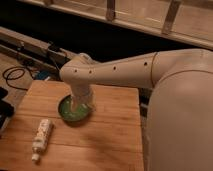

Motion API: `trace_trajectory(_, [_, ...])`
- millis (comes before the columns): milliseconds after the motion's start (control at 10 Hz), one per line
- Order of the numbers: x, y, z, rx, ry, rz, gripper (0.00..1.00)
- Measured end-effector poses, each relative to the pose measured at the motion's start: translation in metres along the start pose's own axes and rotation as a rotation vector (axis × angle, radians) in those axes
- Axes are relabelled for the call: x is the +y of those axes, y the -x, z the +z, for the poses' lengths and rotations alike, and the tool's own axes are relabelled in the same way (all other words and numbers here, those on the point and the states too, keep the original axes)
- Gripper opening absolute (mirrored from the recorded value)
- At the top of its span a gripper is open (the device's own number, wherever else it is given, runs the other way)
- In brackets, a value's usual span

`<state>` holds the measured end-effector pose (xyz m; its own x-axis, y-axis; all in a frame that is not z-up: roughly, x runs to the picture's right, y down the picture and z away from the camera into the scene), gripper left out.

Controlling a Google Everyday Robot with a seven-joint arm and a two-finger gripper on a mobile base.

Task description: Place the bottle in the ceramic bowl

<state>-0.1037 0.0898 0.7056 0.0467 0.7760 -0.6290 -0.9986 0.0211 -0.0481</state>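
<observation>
The white arm's gripper (81, 106) hangs in the glossy green ceramic bowl (67, 115), jaws spread, empty. The slim white plastic bottle (42, 135) lies apart on the wooden table (112, 140), with a black cable (12, 75) behind.

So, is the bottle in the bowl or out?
Out: the bottle lies flat on the table, apart from the ceramic bowl; the gripper hangs over the bowl.

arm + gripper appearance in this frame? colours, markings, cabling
Arm: smooth cream-white shell, thick round tube links with bulbous joints, and a row of small dark dots along the forearm. No cables seen on it. Gripper: same pale colour, at the end of the downward wrist section, over the ceramic bowl. The wrist mostly hides its shape.
</observation>
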Motion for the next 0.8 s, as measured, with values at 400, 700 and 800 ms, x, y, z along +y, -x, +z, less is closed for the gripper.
trace_trajectory(400, [0.049,0.049,-0.010,-0.022,-0.007,-0.122,0.65])
trace_trajectory(700, [0.129,0.067,-0.020,-0.046,0.011,-0.273,0.65])
trace_trajectory(800, [0.147,0.063,-0.023,-0.056,0.018,-0.305,0.65])
